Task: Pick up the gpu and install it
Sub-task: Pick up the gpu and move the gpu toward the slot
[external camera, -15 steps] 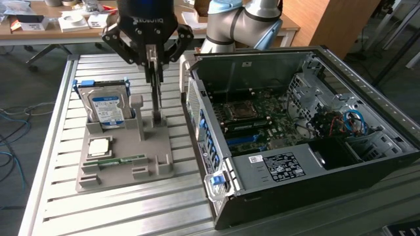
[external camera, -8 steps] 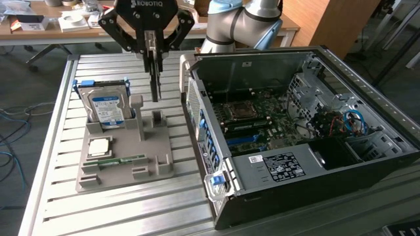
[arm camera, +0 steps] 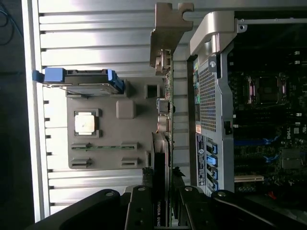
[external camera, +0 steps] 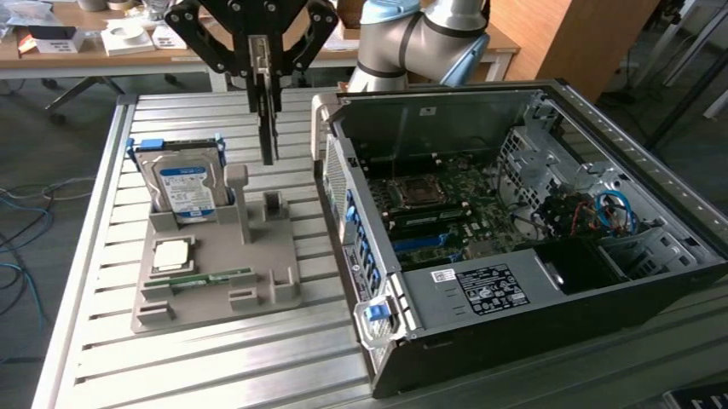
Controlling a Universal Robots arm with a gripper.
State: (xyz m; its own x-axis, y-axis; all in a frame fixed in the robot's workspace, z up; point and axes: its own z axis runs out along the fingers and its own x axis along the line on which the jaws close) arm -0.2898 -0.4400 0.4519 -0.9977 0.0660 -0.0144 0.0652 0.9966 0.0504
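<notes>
The gpu (external camera: 268,128) hangs edge-on as a thin dark strip above the grey holder tray (external camera: 216,294), lifted clear of its slot. My gripper (external camera: 264,64) is shut on its upper end. In the wrist view the gpu (arm camera: 161,153) runs away from my gripper (arm camera: 161,203), with its silver bracket (arm camera: 165,38) at the far end, in the gap between the tray (arm camera: 108,139) and the computer case. The black fingers (arm camera: 139,206) press on both sides of the card.
The open computer case (external camera: 671,247) lies at the exterior view's right, its motherboard (external camera: 455,204) exposed. On the tray stand a hard drive with a blue label (external camera: 184,183), a CPU (external camera: 173,254) and a green memory stick (external camera: 210,279). All of this rests on a slatted metal table (external camera: 228,358).
</notes>
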